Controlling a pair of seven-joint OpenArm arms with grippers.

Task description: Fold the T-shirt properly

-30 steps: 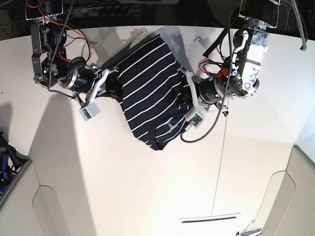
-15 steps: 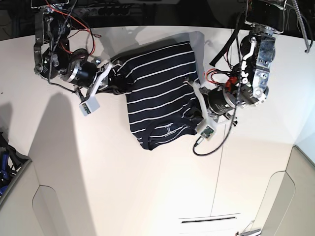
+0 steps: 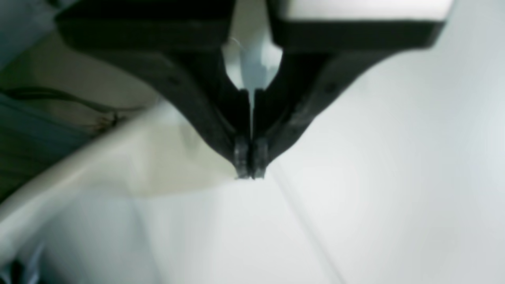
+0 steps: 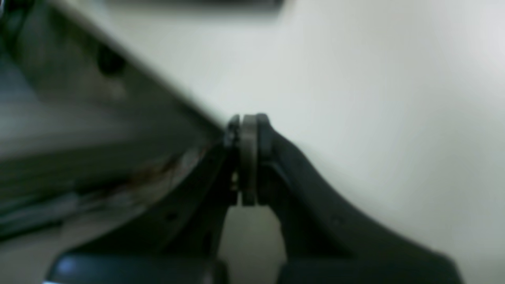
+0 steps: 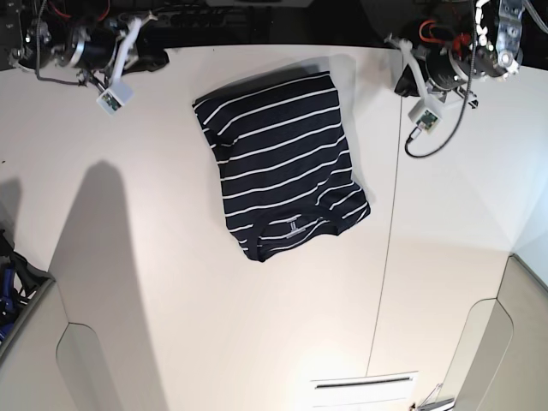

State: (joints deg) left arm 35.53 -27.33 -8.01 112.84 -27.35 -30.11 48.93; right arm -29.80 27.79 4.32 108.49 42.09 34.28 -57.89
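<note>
t-shirt (image 5: 282,163), a dark navy cloth shirt with thin, evenly spaced white stripes, lies folded into a rough rectangle on the smooth white table (image 5: 214,325), near the far edge and between the two arms. its small grey neck label (image 5: 294,226) shows at the near end, inside a curved neckline; what is printed on it is too small to read. the sleeves cannot be made out, and the near right corner juts out into a soft point. the cloth looks soft and limp, with slightly wavy edges and a shadow along its far right side.

the left gripper (image 3: 249,173), black hard plastic with tapering fingers, has its ribbed tips pressed together with nothing between them; in the base view (image 5: 404,84) it sits at the far right of the table, well apart from the shirt, partly hidden behind its own white camera housing and looping black cable (image 5: 437,137). the left wrist view is blurred, so the surface beneath is only a pale wash crossed by a faint seam.

the right gripper (image 4: 247,122) is likewise closed and empty, its pads meeting flat. that wrist view is also smeared; a dark slanted band at the left cannot be identified. in the base view this gripper (image 5: 158,58) is at the far left table edge, dark against a dark background and hard to separate from it, with red wires (image 5: 64,10) on the arm cut off by the frame.
</note>
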